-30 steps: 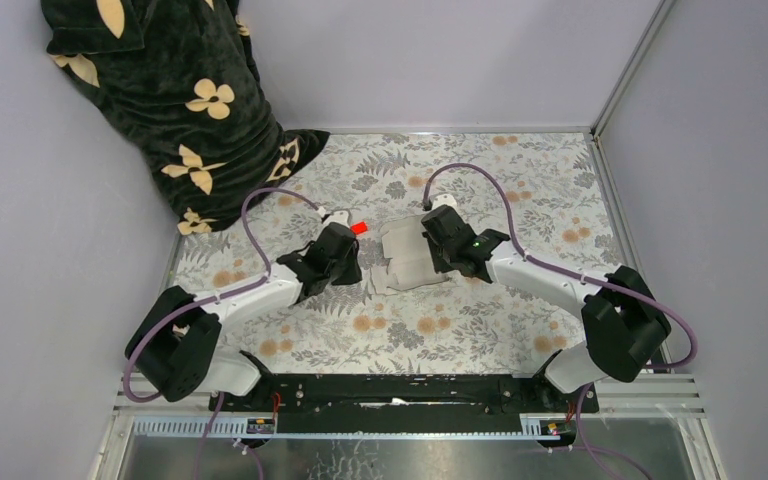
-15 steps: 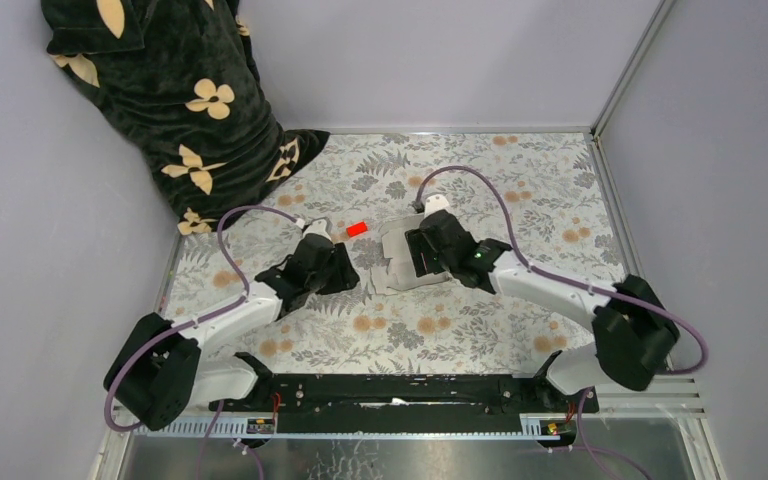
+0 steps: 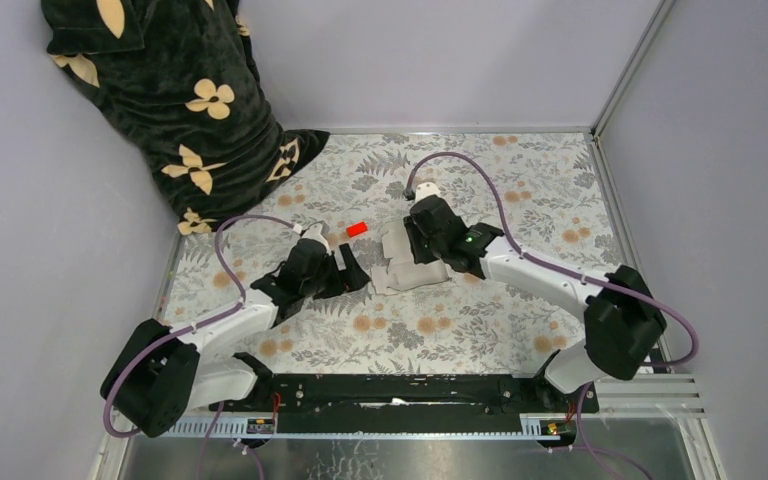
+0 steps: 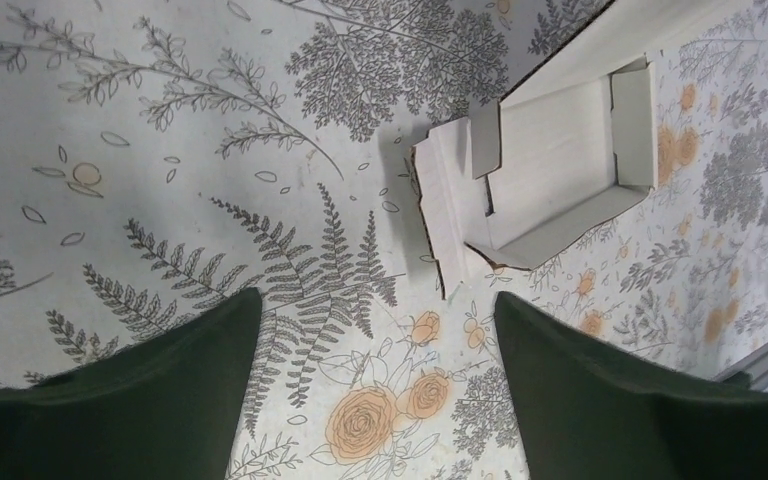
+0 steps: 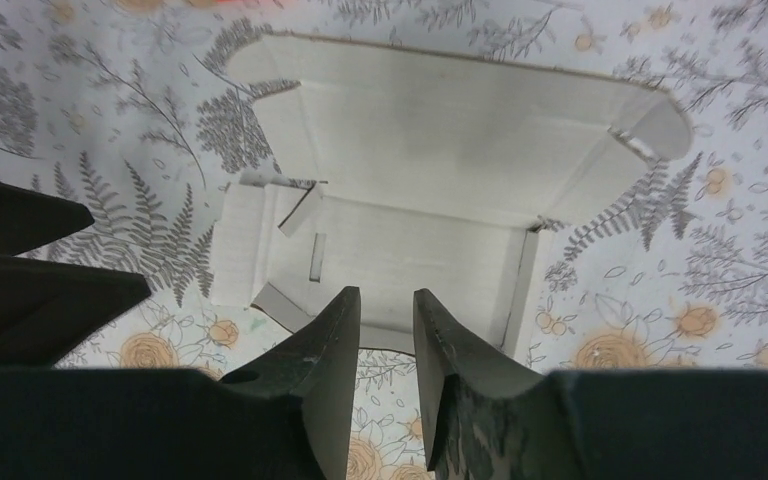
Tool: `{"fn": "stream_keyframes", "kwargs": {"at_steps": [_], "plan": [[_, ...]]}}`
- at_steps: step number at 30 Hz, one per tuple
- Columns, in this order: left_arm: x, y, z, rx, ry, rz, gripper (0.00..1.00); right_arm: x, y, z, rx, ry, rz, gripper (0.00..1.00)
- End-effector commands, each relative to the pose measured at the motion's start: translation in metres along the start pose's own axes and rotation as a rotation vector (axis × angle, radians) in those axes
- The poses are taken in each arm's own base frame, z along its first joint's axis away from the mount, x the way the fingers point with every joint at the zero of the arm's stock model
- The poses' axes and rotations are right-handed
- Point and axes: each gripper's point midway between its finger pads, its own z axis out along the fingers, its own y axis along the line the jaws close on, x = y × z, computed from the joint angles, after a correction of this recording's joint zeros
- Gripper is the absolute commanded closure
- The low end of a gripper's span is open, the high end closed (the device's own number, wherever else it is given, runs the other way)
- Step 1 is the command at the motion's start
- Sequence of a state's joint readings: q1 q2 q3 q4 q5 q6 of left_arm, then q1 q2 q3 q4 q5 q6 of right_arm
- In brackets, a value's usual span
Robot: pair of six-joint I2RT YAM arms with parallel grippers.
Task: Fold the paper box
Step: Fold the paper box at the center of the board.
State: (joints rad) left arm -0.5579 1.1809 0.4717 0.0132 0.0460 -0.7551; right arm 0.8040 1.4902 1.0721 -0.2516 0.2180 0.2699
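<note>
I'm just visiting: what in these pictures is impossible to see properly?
1. Right wrist view: the right claw hides the middle of the box's near wall, so contact there cannot be told.
2. Top view: the same claw covers much of the box, hiding its inside.
3. Left wrist view: the top edge cuts off part of the box.
4. Top view: the red piece is too small to identify.

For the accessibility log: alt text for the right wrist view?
A partly folded white paper box lies open on a floral tablecloth, some walls raised, lid flap slanting up beyond. The right gripper hovers at its near wall, jaws slightly apart.
</note>
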Motion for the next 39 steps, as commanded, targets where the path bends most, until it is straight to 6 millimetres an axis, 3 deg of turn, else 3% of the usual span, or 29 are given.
{"fn": "stream_keyframes", "kwargs": {"at_steps": [1, 4, 5, 12, 21, 28, 39], "plan": [[-0.006, -0.006, 0.003, 0.061, -0.034, -0.046, 0.17, 0.014, 0.007, 0.012, -0.003, 0.086, 0.038, 0.67], [-0.005, -0.003, 0.005, 0.062, -0.026, -0.059, 0.58, 0.028, 0.010, 0.021, -0.009, 0.128, 0.058, 0.66], [-0.004, -0.002, 0.006, 0.063, -0.020, -0.061, 0.63, 0.033, 0.010, 0.025, -0.008, 0.139, 0.061, 0.66], [0.006, 0.002, 0.021, 0.097, 0.026, -0.099, 0.74, 0.059, 0.003, 0.032, 0.030, 0.202, 0.079, 0.66], [0.019, -0.008, 0.039, 0.184, 0.082, -0.160, 0.74, 0.078, -0.006, 0.035, 0.073, 0.250, 0.091, 0.67], [0.020, -0.015, 0.040, 0.230, 0.086, -0.173, 0.54, 0.095, -0.017, 0.043, 0.122, 0.272, 0.121, 0.67], [0.027, 0.004, 0.042, 0.163, 0.070, -0.206, 0.59, 0.099, -0.023, 0.046, 0.127, 0.266, 0.172, 0.74]]}}
